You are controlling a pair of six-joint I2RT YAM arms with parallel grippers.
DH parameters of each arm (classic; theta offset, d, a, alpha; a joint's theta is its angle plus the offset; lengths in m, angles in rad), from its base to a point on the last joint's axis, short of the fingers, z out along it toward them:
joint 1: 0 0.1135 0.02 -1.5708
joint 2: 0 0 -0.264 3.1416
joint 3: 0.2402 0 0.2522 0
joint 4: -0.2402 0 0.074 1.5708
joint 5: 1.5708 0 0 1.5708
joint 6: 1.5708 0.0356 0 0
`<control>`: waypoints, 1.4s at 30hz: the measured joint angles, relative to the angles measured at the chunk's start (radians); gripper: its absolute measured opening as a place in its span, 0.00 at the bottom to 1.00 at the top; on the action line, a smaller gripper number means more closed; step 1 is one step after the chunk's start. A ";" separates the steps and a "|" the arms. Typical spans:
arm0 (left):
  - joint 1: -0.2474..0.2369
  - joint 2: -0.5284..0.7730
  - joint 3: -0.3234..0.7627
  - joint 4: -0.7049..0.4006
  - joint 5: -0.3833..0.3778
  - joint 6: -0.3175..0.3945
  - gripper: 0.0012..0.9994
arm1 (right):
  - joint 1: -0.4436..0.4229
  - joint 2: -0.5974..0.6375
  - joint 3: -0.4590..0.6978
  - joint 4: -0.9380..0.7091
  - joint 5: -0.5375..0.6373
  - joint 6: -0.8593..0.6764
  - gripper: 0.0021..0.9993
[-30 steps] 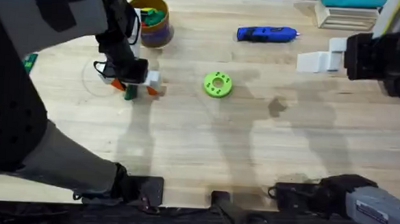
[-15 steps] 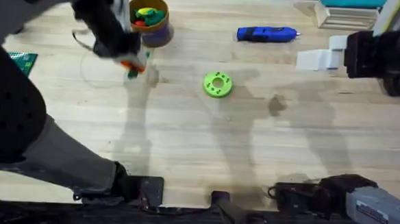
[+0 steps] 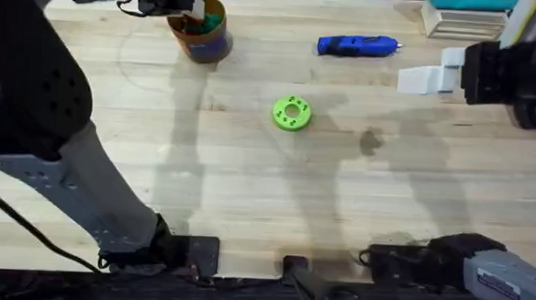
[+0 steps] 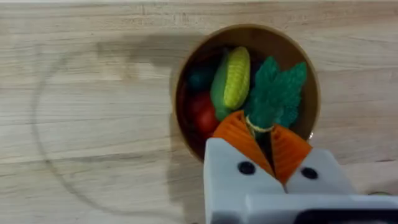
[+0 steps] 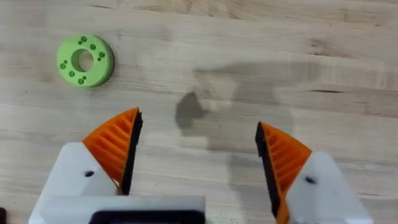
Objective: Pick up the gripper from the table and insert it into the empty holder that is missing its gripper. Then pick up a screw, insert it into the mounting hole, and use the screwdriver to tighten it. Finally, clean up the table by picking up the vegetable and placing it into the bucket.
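Overhead view: the left arm reaches to the far-left part of the table (image 3: 246, 213), and its left pincer (image 3: 195, 4) hangs over the bucket (image 3: 203, 38) at about eleven o'clock. The left wrist view shows this pincer (image 4: 264, 140) nearly closed, its orange ribbed pads (image 4: 236, 134) clamped on the stem of the vegetable (image 4: 273, 93), whose green leafy end lies above the bucket's (image 4: 311, 118) open mouth. Inside the bucket sit a yellow corn toy (image 4: 235, 78) and a red toy (image 4: 204, 115).

The screwdriver (image 3: 356, 46) lies flat at about one o'clock, well apart from the bucket. A lime-green disc (image 3: 292, 114) rests near the table's centre.

The right pincer (image 3: 428, 80) hovers at about two o'clock. In the right wrist view its pads (image 5: 118, 146) stand wide apart, holding nothing, with bare table (image 5: 249, 37) below and the green disc (image 5: 85, 60) off to one side.
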 joint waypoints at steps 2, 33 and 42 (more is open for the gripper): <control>0.000 -0.001 0.000 0.005 -0.005 -0.004 0.03 | 0.000 0.000 0.000 0.000 0.000 0.000 0.99; 0.000 -0.394 0.011 -0.339 -0.025 -0.021 0.81 | 0.000 0.000 0.000 0.000 0.000 -0.015 0.99; 0.000 -0.762 0.007 -0.630 -0.098 -0.021 0.90 | 0.000 0.000 0.000 0.000 0.000 -0.016 0.99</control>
